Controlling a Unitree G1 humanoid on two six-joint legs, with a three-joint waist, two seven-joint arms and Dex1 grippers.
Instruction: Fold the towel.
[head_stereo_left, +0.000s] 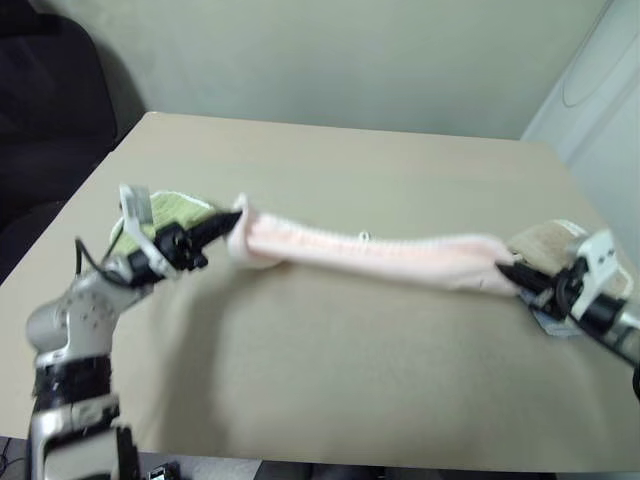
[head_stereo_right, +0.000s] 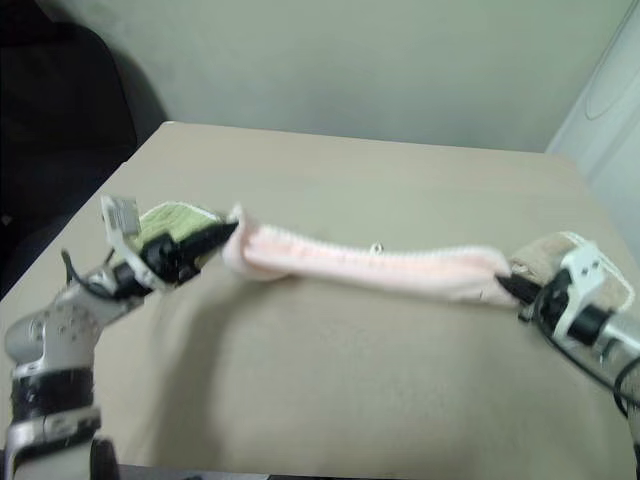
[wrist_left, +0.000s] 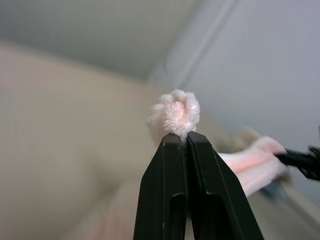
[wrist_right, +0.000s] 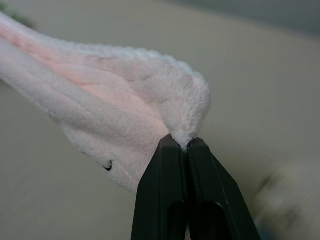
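Head views: the towel (head_stereo_left: 370, 252) hangs as a long pink rope stretched between the two arms, above the bench (head_stereo_left: 330, 370), sagging a little in the middle. The left end effector (head_stereo_left: 232, 221) pinches one end, the right end effector (head_stereo_left: 506, 270) the other. A green towel (head_stereo_left: 172, 211) lies behind the left arm and a beige towel (head_stereo_left: 545, 240) behind the right, each just beside the held ends.

Left wrist view: the left end effector (wrist_left: 186, 139) is clamped shut, with only a small tuft of the towel (wrist_left: 176, 112) poking past the tips. That bite looks shallow; in my judgement a hard pull or a swing could tear the corner free and drop that end.

Right wrist view: the right end effector (wrist_right: 184, 142) is likewise closed, on a corner fold of the towel (wrist_right: 125, 105). The cloth is bunched into layers rather than spread flat, so laying it down as it is would likely give a twisted, creased fold. A small dark mark sits near this corner.

Other risks as I see them: the sagging middle may drag on the bench and roll the cloth further, and either held end could snag or sweep the neighbouring towels when lowered.

No brand, label or readable writing shows; the dark mark is too small to make out.
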